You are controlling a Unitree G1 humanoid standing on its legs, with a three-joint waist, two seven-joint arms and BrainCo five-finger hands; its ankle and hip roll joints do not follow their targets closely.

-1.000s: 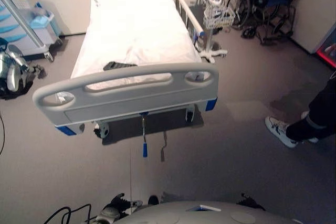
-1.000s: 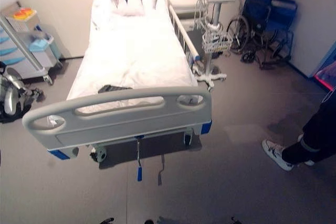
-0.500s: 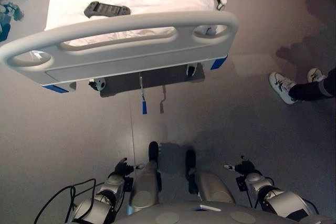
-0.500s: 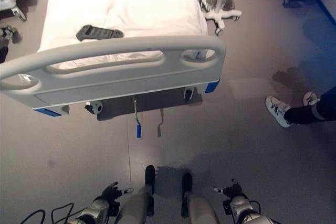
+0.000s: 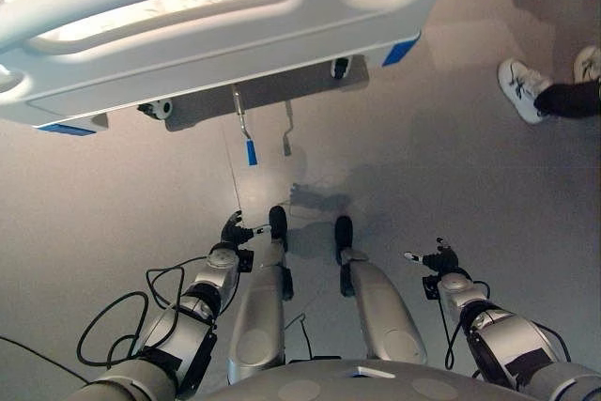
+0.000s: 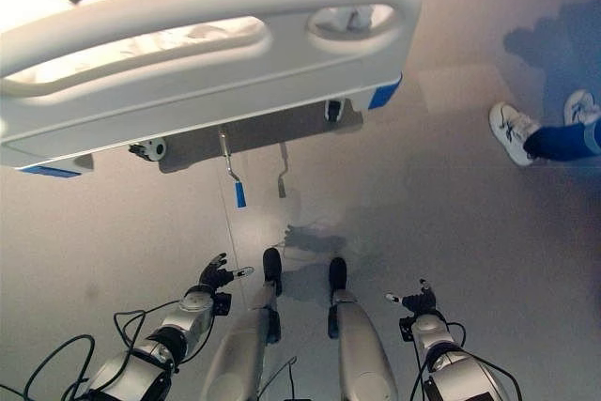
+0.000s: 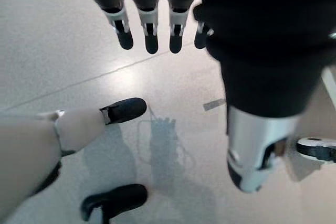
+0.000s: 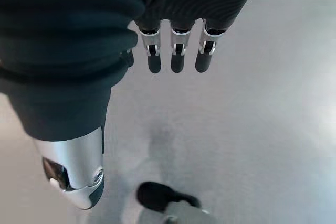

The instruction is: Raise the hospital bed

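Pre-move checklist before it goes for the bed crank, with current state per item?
1. Left hand free: ok, fingers straight, holding nothing, hanging over the floor.
2. Right hand free: ok, fingers straight, holding nothing.
3. Blue-handled crank in sight: ok, it hangs below the footboard, beside its own grey shadow on the floor.
4. Hands at the crank: not ok, both hang low by the robot's sides, well short of it.
5. Path to the crank: ok, bare floor between the robot and the bed.
6. Bystander clear: cannot tell, a person's shoe stands off to the right of the bed end.
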